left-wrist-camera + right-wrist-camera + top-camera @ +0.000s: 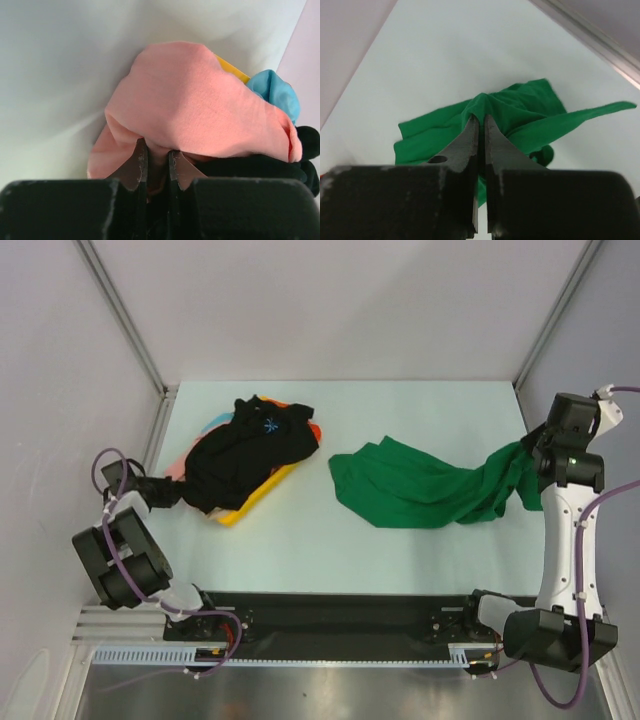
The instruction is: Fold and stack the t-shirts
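T-shirts of soft cloth lie in two places on the pale table (300, 560). At the far left is an unfolded heap, topped by a crumpled black cloth t-shirt (250, 455) with a small blue mark. A yellow cloth t-shirt (250, 508) shows beneath it, with a pink cloth t-shirt (200, 110) at the heap's left edge.

The left gripper (156, 155) has its jaws clenched on a fold of the pink cloth, probably to drag the whole heap left, out of the way. Its arm is bent low, elbow back toward the near left corner, with the forearm reaching right along the table.

Right of centre, well apart from the heap, lies the plain bright green cloth t-shirt (420, 485), rumpled. Its right end rises off the table into the right gripper (481, 120), whose jaws are pinched tight on a peak of green cloth. I judge this a lift to let the shirt hang and open before it is spread. That arm stands tall from its near-right base, with the wrist turned left by the table's right edge.
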Tool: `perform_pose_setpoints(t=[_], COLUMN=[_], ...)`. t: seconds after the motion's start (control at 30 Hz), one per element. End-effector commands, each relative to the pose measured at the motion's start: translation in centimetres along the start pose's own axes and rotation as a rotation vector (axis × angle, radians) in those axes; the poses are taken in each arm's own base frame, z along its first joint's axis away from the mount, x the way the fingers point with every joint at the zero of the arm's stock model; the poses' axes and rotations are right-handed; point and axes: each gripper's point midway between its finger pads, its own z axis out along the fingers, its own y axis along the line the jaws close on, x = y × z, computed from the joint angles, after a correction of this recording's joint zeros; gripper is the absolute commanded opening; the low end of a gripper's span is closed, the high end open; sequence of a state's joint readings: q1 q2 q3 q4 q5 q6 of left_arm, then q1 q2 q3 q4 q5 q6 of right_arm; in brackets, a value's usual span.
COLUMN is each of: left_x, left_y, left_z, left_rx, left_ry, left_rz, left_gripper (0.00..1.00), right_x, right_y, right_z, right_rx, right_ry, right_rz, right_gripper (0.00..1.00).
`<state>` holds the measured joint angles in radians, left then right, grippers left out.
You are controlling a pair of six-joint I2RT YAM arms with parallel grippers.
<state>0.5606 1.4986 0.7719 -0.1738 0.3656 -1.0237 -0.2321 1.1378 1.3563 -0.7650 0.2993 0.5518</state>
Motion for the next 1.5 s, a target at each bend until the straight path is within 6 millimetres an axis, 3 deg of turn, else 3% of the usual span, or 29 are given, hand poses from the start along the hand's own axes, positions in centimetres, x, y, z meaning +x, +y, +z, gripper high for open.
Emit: perform_pose_setpoints(t=[0.0,0.03,0.07,0.13,0.33,0.5,0.6,0.73,0.77,0.8,0.87,0.93,0.97,1.03,1.07,1.1,1.13,1.17,1.23,1.3,1.4,1.47], left_x=[-6.4,-6.5,-6.3,-6.9,-9.0,-13.1,-14.1,-15.5,-16.0,-15.6,-14.0,-12.9,-11.7,-10.5,-9.5,-9.1,-8.6,-8.0,-7.4,-6.4,-5.5,-5.0], left_y=[2.2,2.0,3.2,2.4,1.0,-0.9,-1.3,-3.5,-5.0,-4.2,-5.3,-5.3,-5.3,-5.1,-4.5,-4.1,-4.1,-3.2,-3.6,-2.7,-2.8,-0.7], left_z=[-0.6,-0.8,-0.7,-0.7,-0.3,-1.4,-1.5,-1.5,-1.5,-0.1,1.1,1.7,1.9,1.8,1.9,1.8,1.1,1.0,-0.4,-1.2,-4.2,-5.7], left_rx=[-0.058,-0.024,-0.028,0.053,0.152,0.200,0.271,0.298,0.307,0.264,0.282,0.297,0.300,0.272,0.233,0.213,0.210,0.180,0.193,0.150,0.155,0.094], left_ry=[-0.282,-0.291,-0.296,-0.313,-0.372,-0.541,-0.585,-0.621,-0.614,-0.576,-0.438,-0.370,-0.312,-0.264,-0.225,-0.215,-0.216,-0.211,-0.217,-0.207,-0.229,-0.230], left_rz=[-0.336,-0.416,-0.476,-0.574,-0.681,-0.612,-0.665,-0.574,-0.545,-0.539,-0.516,-0.513,-0.503,-0.463,-0.458,-0.447,-0.415,-0.413,-0.364,-0.339,-0.249,-0.172], left_gripper=[0.00,0.00,0.00,0.00,0.00,0.00,0.00,0.11,0.18,0.23,0.33,0.39,0.50,0.57,0.73,0.75,0.91,1.00,1.00,1.00,1.00,1.00], right_x=[1.0,1.6,2.6,4.1,7.4,10.8,12.5,13.9,14.5,14.9,15.2,15.4,15.6,15.6,15.6,15.6,15.5,15.5,15.4,15.4,15.2,14.6], right_y=[1.6,2.0,2.5,3.8,4.5,5.0,5.1,6.6,6.9,7.3,7.6,7.8,7.9,8.3,8.4,8.5,8.7,8.8,8.9,9.0,9.8,10.7], right_z=[1.0,1.2,1.8,1.9,1.9,1.6,1.2,-0.8,-1.0,-1.4,-1.5,-1.4,-1.2,-1.3,-1.3,-1.3,-1.4,-1.4,-1.4,-1.6,-2.3,-2.9], right_rx=[-0.085,-0.106,-0.127,-0.172,-0.202,-0.239,-0.259,-0.335,-0.348,-0.361,-0.362,-0.360,-0.354,-0.364,-0.368,-0.369,-0.376,-0.375,-0.378,-0.383,-0.399,-0.412], right_ry=[0.031,0.057,0.093,0.149,0.204,0.258,0.296,0.287,0.285,0.278,0.278,0.284,0.293,0.294,0.293,0.293,0.289,0.288,0.286,0.286,0.276,0.263], right_rz=[0.053,0.059,0.056,0.036,-0.030,-0.086,-0.106,-0.143,-0.154,-0.163,-0.171,-0.177,-0.180,-0.181,-0.182,-0.183,-0.182,-0.182,-0.183,-0.181,-0.193,-0.196], right_gripper=[0.00,0.00,0.00,0.00,0.00,0.00,0.00,0.00,0.00,0.00,0.00,0.00,0.00,0.00,0.00,0.00,0.00,0.00,0.00,0.00,0.00,0.00])
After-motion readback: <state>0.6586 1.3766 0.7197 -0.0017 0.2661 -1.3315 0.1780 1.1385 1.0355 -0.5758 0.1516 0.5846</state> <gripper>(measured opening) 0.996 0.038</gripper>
